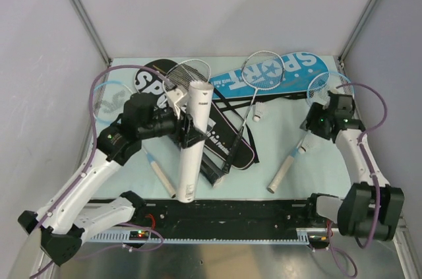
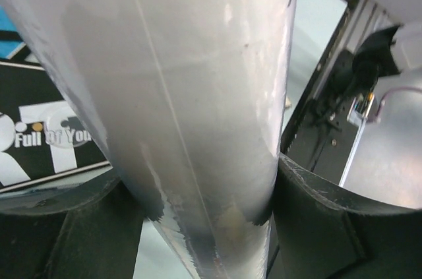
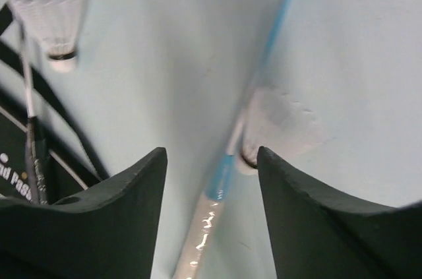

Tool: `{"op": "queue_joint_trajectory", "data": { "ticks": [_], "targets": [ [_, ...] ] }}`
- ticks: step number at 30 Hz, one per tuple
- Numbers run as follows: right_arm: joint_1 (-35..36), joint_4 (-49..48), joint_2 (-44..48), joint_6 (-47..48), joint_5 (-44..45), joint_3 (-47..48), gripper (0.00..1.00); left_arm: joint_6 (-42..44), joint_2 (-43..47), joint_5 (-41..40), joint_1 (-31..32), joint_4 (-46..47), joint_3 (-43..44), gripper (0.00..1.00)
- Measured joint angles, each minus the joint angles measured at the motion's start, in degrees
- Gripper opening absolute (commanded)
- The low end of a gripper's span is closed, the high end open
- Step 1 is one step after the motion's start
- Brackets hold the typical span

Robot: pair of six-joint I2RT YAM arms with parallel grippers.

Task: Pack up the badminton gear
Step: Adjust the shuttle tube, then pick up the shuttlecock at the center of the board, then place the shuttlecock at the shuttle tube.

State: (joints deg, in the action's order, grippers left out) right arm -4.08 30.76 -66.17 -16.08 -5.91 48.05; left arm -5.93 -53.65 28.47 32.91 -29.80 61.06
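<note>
Top external view is showing the left gripper [image 1: 190,132] clamping the long white tube [image 1: 193,160] around its middle, holding it tilted, mouth upward, over the black racket-shaped "SPORT" cover [image 1: 237,150]. Further right, the right gripper [image 3: 211,154] is hanging with jaws apart and empty just above a white feathered shuttlecock [image 3: 283,127] lying right beside the shaft of the thin light-blue racket [image 3: 277,25]. Shuttlecock loading seems to be the step in hand, calling next for the right jaws to close on the shuttlecock alone, missing the shaft, before carrying it to the tube's mouth.
</note>
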Motion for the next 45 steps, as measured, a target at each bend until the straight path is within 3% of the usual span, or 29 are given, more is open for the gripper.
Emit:
{"op": "queue_joint_trajectory", "data": {
  "ticks": [6, 17, 19, 24, 27, 31, 36, 42, 45],
  "targets": [
    [-11.02, 5.38, -8.0, 6.47, -6.84, 5.6, 0.56, 4.09, -1.81, -1.66, 5.22, -3.93, -0.66, 0.47],
    [-14.23, 11.56, -22.49, 14.29, -13.53, 12.85, 0.51, 8.79, -2.56, -4.98, 9.66, -5.7, -0.66, 0.46],
    [-14.45, 12.48, -24.44, 15.1, -14.73, 12.85, 0.46, 9.05, -2.56, -5.46, 9.86, -5.9, -0.66, 0.46],
    [-14.78, 13.92, -27.23, 16.74, -17.9, 12.94, 0.09, 9.46, -2.58, -6.23, 10.12, -6.36, -0.66, 0.46],
    [-15.32, 14.67, -27.26, 17.4, -20.02, 13.14, 0.01, 9.66, -2.6, -6.99, 10.23, -6.43, -0.66, 0.44],
    [-15.76, 15.02, -25.99, 17.07, -21.55, 13.22, 0.0, 10.86, -2.6, -8.85, 10.38, -6.43, -0.66, 0.43],
    [-14.03, 15.52, -17.53, 14.51, -21.38, 14.01, 0.0, 12.37, -2.56, -11.02, 10.49, -6.54, -0.66, 0.44],
    [-8.02, 13.7, -6.47, 9.57, -21.24, 20.41, 0.0, 15.58, -1.66, -15.1, 10.56, -7.96, -0.55, 0.45],
    [-1.7, 9.88, -1.05, 6.51, -20.81, 21.66, 0.0, 17.51, -1.16, -17.35, 10.67, -9.18, 0.09, 0.45]
  ]
}}
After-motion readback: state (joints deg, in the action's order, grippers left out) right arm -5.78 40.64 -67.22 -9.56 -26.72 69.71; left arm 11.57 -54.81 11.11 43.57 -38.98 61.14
